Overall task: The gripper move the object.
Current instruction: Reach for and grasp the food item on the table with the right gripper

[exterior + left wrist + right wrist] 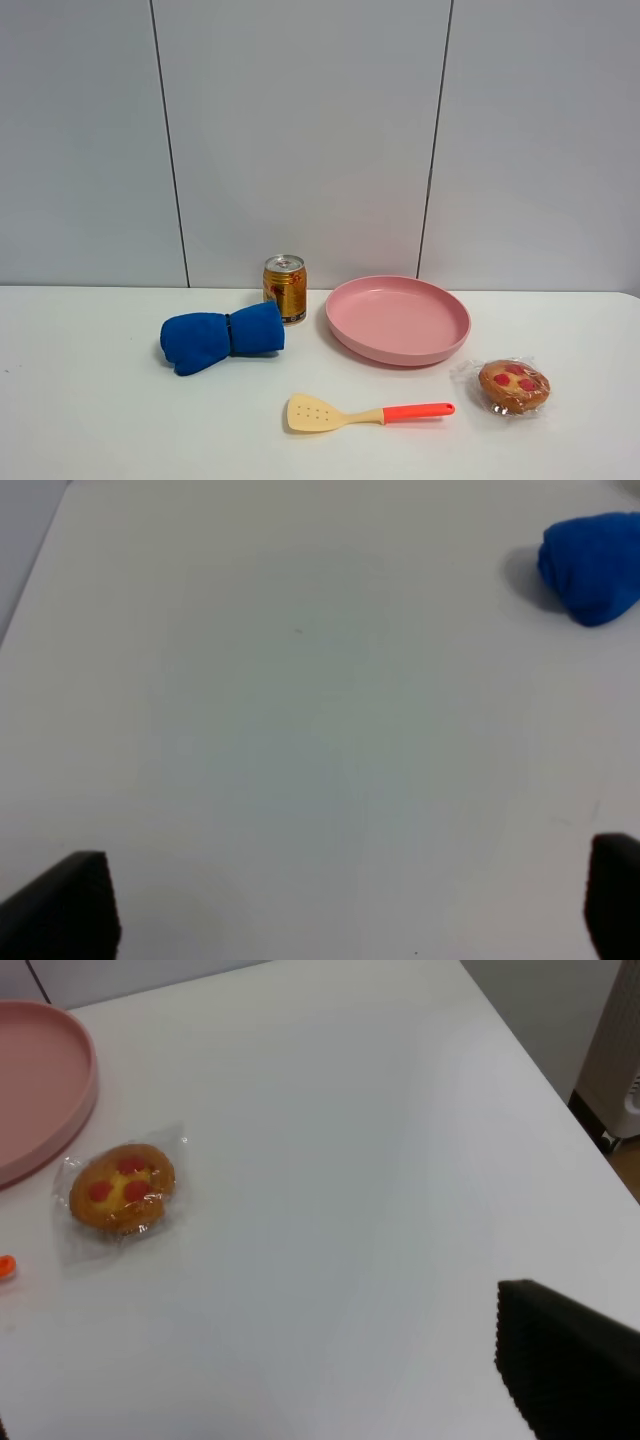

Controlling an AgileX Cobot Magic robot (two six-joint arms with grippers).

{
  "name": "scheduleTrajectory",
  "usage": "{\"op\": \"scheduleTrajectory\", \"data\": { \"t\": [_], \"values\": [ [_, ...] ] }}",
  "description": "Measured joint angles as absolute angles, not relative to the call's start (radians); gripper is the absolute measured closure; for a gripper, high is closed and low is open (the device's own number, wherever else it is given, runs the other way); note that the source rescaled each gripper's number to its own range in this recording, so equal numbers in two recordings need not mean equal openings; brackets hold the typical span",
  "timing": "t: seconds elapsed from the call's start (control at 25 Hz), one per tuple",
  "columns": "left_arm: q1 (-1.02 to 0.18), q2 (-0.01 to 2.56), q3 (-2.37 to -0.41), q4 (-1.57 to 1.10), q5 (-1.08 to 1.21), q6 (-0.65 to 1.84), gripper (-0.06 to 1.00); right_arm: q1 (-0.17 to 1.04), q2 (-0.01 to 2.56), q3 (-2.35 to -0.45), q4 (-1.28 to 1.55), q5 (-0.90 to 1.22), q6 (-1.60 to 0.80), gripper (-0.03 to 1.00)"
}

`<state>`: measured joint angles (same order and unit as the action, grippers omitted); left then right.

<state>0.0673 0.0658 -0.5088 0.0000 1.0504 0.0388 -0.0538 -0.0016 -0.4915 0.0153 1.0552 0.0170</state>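
grey wall (300, 130), white table (100, 420) — muffin (514, 386) (wrapped), pink plate (400, 356)

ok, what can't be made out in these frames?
Left end effector: left wrist view, only finger tips show, rest cut by the frame edge.
Right end effector: right wrist view, one finger visible; open or shut unclear.
Can label: exterior high, too small to read.
Blue cloth: left wrist view, cut off by the edge.
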Motion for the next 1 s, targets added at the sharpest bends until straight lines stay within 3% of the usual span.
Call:
{"op": "scheduleTrajectory", "data": {
  "t": [0.8,1.0],
  "values": [
    [0.067,0.066,-0.509,0.0,1.05,0.039,-0.06,-0.042,-0.002,-0.492,0.051,1.055,0.011,-0.03],
    [0.067,0.066,-0.509,0.0,1.05,0.039,-0.06,-0.012,0.079,-0.509,0.216,1.049,-0.216,-0.03]
  ]
}}
